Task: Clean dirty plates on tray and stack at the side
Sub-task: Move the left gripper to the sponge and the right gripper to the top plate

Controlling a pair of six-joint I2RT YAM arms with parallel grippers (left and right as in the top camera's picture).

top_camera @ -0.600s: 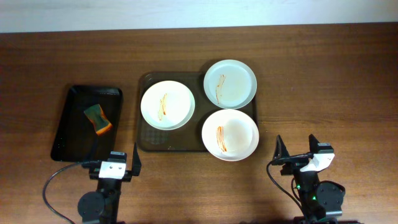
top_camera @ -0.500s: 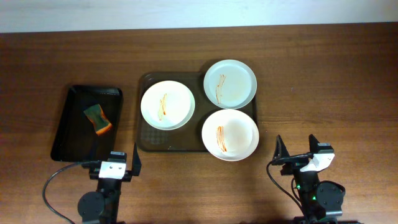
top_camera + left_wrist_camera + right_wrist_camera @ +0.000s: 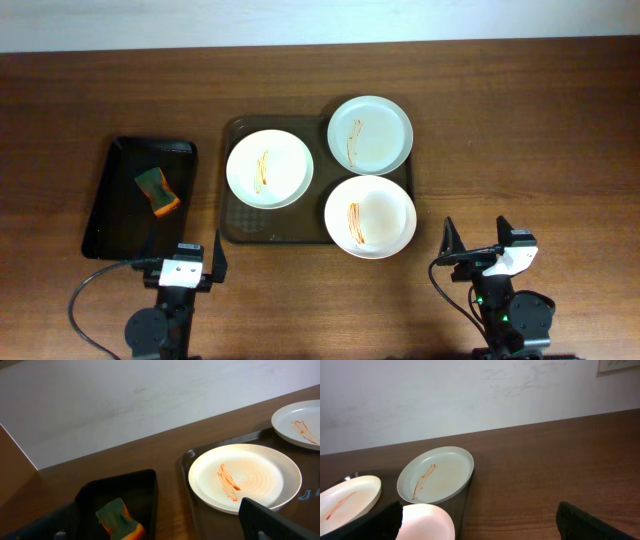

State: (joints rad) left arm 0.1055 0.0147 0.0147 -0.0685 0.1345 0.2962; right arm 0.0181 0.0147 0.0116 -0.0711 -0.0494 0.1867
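The wooden table (image 3: 520, 120) fills the overhead view, and on it, a little left of centre, sits the brown tray (image 3: 240, 232), its long side running left to right. Well to its left, apart from it, lies a smaller glossy black tray (image 3: 115, 215), set slightly askew. All three plates are on the brown tray, none stacked. The left plate (image 3: 269, 169) sits wholly within the tray's left half. The bluish plate (image 3: 370, 134) occupies the far right corner with its rim reaching just over the tray's far edge. The near plate (image 3: 369, 216) lies below it at the near right corner and overhangs the tray's front and right rim. The bluish plate and the near plate almost touch, and whether they do cannot be told. Each plate carries one orange-red sauce streak left of its centre. The left gripper (image 3: 185, 252) rests at the near edge of the table in front of the black tray, its jaws spread wide with nothing between them. The right gripper (image 3: 476, 240) rests at the near edge right of the brown tray, likewise wide open and empty. A green and orange sponge (image 3: 157, 192) lies in the black tray.
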